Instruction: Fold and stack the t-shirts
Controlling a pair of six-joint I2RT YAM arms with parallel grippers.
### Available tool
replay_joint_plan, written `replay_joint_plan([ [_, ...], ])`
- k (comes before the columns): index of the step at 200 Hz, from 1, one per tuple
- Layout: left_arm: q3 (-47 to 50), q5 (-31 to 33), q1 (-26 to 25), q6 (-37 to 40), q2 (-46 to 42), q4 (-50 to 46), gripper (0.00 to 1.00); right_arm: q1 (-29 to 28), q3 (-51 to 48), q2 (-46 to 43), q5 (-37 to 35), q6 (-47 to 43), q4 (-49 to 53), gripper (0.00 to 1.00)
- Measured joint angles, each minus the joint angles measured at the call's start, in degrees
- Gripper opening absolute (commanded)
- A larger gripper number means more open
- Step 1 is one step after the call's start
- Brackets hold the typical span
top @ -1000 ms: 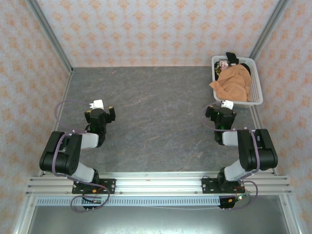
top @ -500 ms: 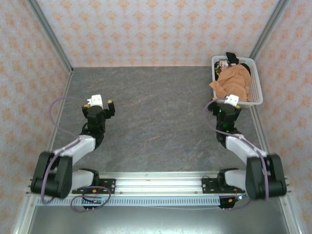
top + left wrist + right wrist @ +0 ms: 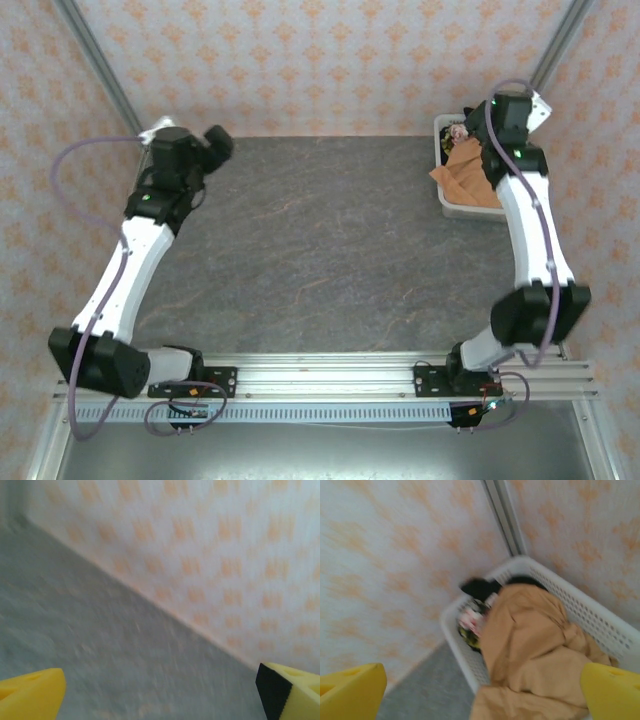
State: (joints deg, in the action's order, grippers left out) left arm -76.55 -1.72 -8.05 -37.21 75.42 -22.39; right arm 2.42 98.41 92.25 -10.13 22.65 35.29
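Now we see our right gripper [image 3: 481, 692] spread wide open, with the orange tee [image 3: 530, 640] ahead of its fingers [image 3: 350, 692] and the black tee [image 3: 479, 587] beyond it, both in the basket [image 3: 605, 627]. Left gripper [image 3: 160, 690] open too, over the table [image 3: 100, 645].

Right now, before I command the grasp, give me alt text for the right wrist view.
An orange-tan t-shirt lies heaped in a white slatted basket, spilling over its near rim, with a black printed t-shirt tucked behind it. The right end effector hangs open, its yellow fingers at the bottom corners.
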Motion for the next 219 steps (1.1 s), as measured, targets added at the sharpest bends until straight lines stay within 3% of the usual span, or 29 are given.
replay_joint_plan([
  [35, -0.3, -10.0, -8.9, -0.3, 3.7, -5.0, 0.91, 4.8, 12.9, 18.9, 2.7, 1.3, 13.6, 0.99],
  [71, -0.7, -13.1, -13.9, -0.3, 2.1, -7.3, 0.87, 8.1, 19.8, 30.7, 6.4, 2.9, 20.5, 0.98],
  [90, -0.7, -13.4, -14.7, -0.3, 0.6, -8.3, 0.84, 8.6, 20.9, 34.2, 8.7, 3.9, 21.8, 0.88],
  [111, -0.6, -13.3, -14.7, -0.3, -1.6, -9.4, 0.81, 8.6, 21.3, 36.2, 10.9, 4.9, 22.0, 0.65],
  [132, -0.4, -12.9, -14.7, -0.3, -3.7, -10.8, 0.78, 8.5, 21.3, 36.2, 11.7, 5.7, 21.7, 0.35],
  [143, -0.1, -12.9, -14.7, -0.3, -4.7, -11.1, 0.77, 8.5, 20.8, 35.7, 11.7, 6.6, 20.8, 0.08],
  [149, 0.2, -12.9, -14.7, -0.3, -5.3, -11.3, 0.76, 8.5, 20.2, 35.2, 11.6, 6.7, 20.0, 0.0],
  [177, 1.0, -12.9, -14.7, -0.3, -6.9, -11.8, 0.74, 8.3, 14.9, 29.4, 11.0, 7.8, 16.5, 0.0],
  [219, 1.3, -12.9, -14.7, -0.3, -7.6, -12.3, 0.72, 6.1, 11.9, 12.8, 8.4, 7.7, 11.0, 0.0],
])
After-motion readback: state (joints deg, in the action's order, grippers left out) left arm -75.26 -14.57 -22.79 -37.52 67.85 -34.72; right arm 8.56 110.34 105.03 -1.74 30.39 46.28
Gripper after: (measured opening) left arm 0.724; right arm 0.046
